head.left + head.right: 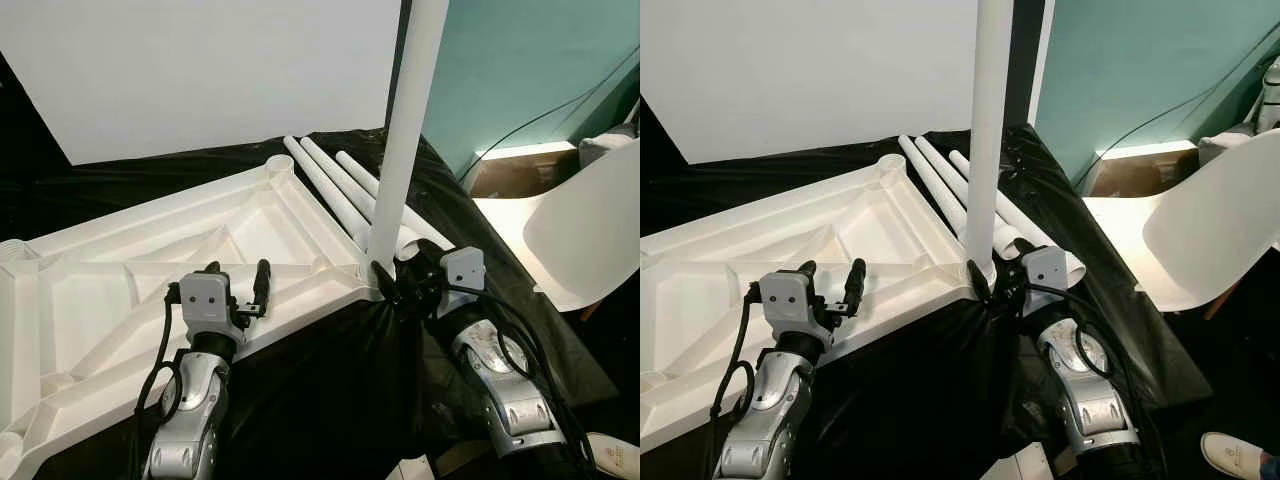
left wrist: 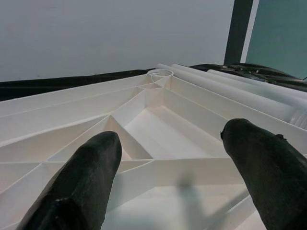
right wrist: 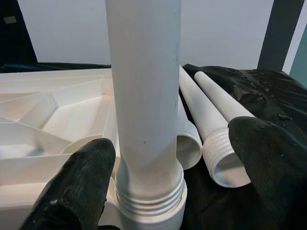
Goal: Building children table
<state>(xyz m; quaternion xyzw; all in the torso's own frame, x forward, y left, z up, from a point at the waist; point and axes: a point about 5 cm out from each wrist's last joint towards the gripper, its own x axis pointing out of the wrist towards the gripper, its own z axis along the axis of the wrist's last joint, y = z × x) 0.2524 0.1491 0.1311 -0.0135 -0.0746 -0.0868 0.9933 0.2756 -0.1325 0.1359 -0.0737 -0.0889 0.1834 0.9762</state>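
Tabletop [image 1: 150, 260] is upside down on the black sheet [image 1: 330, 390], ribbed underside facing up, corner sockets exposed. One white leg [image 1: 405, 130] stands upright in the near corner socket [image 3: 153, 211], threaded end down. Three spare legs [image 1: 335, 180] lie side by side on the sheet just beyond that corner, threaded ends toward me.

My right end effector [image 3: 158, 177] is at the base of the upright leg, fingers [image 3: 76, 182] spread either side of it. In the right wrist view I see gaps on both sides, so it's not clamped. My left end effector [image 2: 172, 163] hovers over the tabletop's near edge, fingers [image 2: 81, 177] apart, holding nothing.

Handling guesses:
- Legs look like hollow moulded plastic tubes: light, stiff, smooth and a bit glossy. They'll likely slip in a loose pinch, especially under twist.
- Take hold low, just above the thread collar, where torque goes straight into the joint and the long tube levers least.
- Threads still show above the socket, so the leg probably isn't fully seated. Cross-threading is the risk; keep it vertical.
- The tabletop is a thin ribbed shell, light enough to spin with the leg. I'd brace it with the left end effector on a rib or the rim.
- A white chair [image 1: 580, 230] sits off to the right, well apart.
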